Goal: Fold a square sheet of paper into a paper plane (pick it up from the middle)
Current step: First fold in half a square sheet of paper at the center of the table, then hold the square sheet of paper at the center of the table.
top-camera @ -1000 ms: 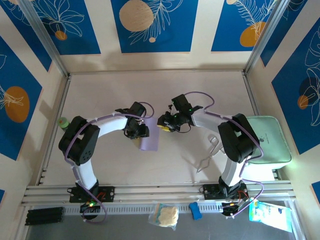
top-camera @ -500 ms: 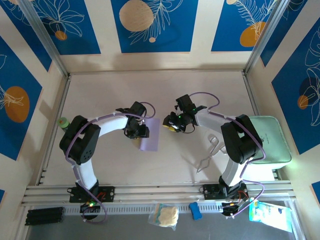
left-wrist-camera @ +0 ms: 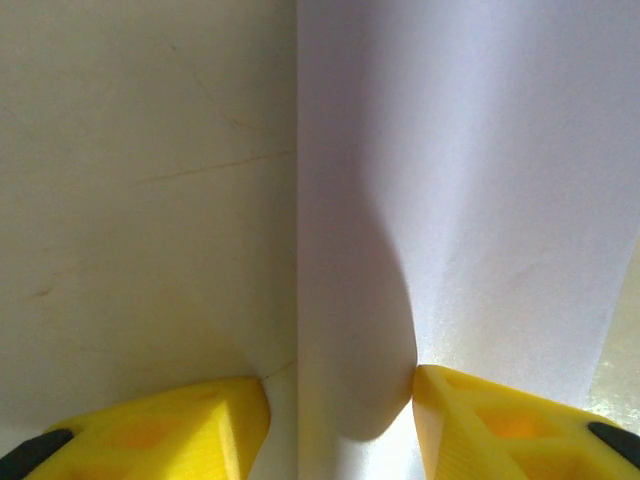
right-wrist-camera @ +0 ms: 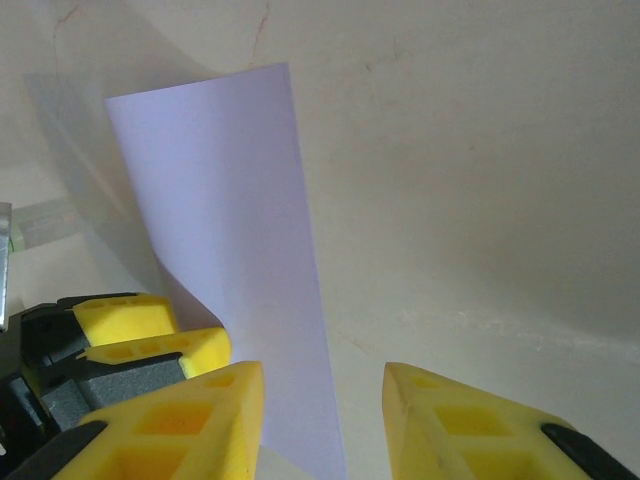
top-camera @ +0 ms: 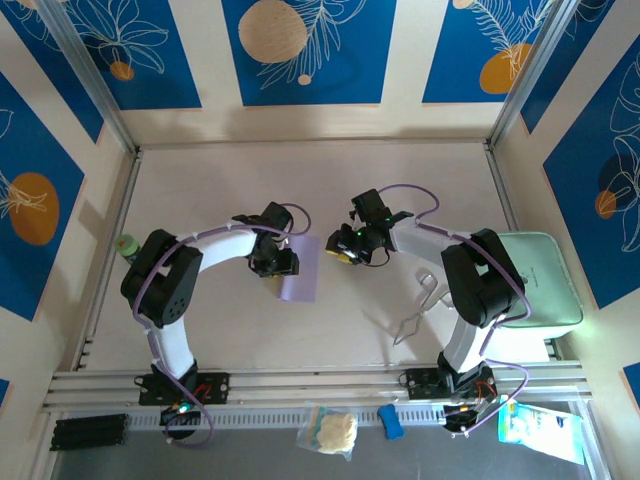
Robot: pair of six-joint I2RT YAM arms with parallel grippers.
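Observation:
The square sheet of paper (top-camera: 299, 270), lavender, lies on the table folded into a narrow upright rectangle. My left gripper (top-camera: 282, 262) is low over its left edge. In the left wrist view that gripper (left-wrist-camera: 340, 400) has its yellow fingers (left-wrist-camera: 170, 425) apart, and the paper (left-wrist-camera: 470, 180) edge runs between them. My right gripper (top-camera: 338, 250) hovers just right of the sheet. In the right wrist view it (right-wrist-camera: 320, 385) stands open over the paper's (right-wrist-camera: 220, 200) right edge, and the left gripper's fingers (right-wrist-camera: 150, 335) show beside it. The paper plane is out of view.
A mint-green tray (top-camera: 540, 280) stands at the right edge. Metal wire tongs (top-camera: 418, 305) lie in front of the right arm. A small green object (top-camera: 126, 243) sits by the left rail. A bag (top-camera: 330, 430) and a blue item (top-camera: 391, 420) lie below the rail.
My right gripper drew back to the right, off the sheet's edge, then slowed. The left gripper stayed in place with its jaws slightly wider.

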